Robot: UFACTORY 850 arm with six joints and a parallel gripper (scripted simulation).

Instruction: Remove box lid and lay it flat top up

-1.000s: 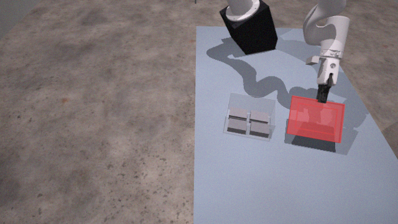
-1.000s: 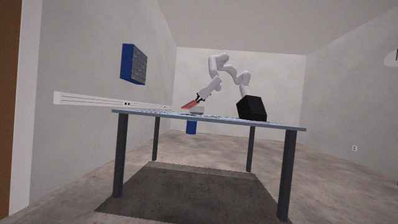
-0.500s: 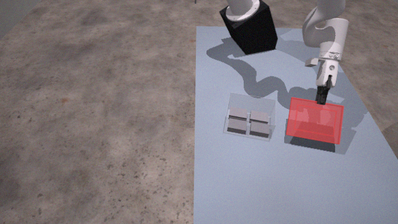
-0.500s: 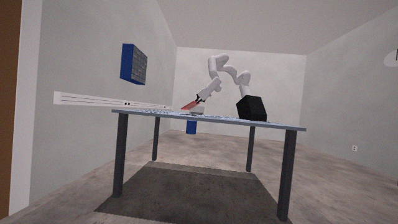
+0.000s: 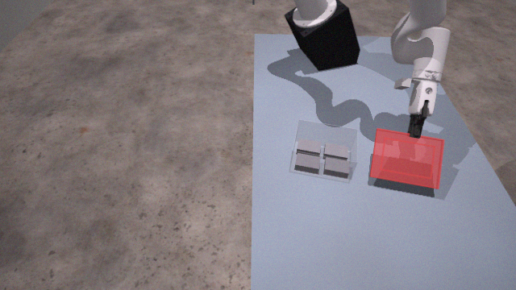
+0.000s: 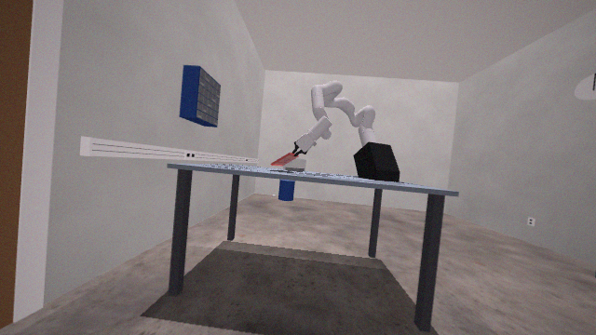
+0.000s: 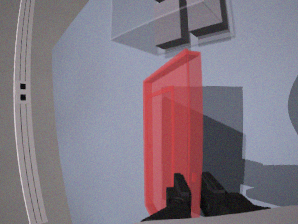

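Note:
The red translucent lid hangs tilted just above the table, to the right of the box, with its far edge raised. My gripper is shut on that far edge. The clear box stands open on the table, with grey blocks inside, apart from the lid. In the wrist view the lid runs away from my fingers toward the box. In the side view the lid slopes down from the gripper, close over the table.
The arm's black base stands at the back of the table. The table's right edge runs close to the lid's right side. A blue cabinet hangs on the wall.

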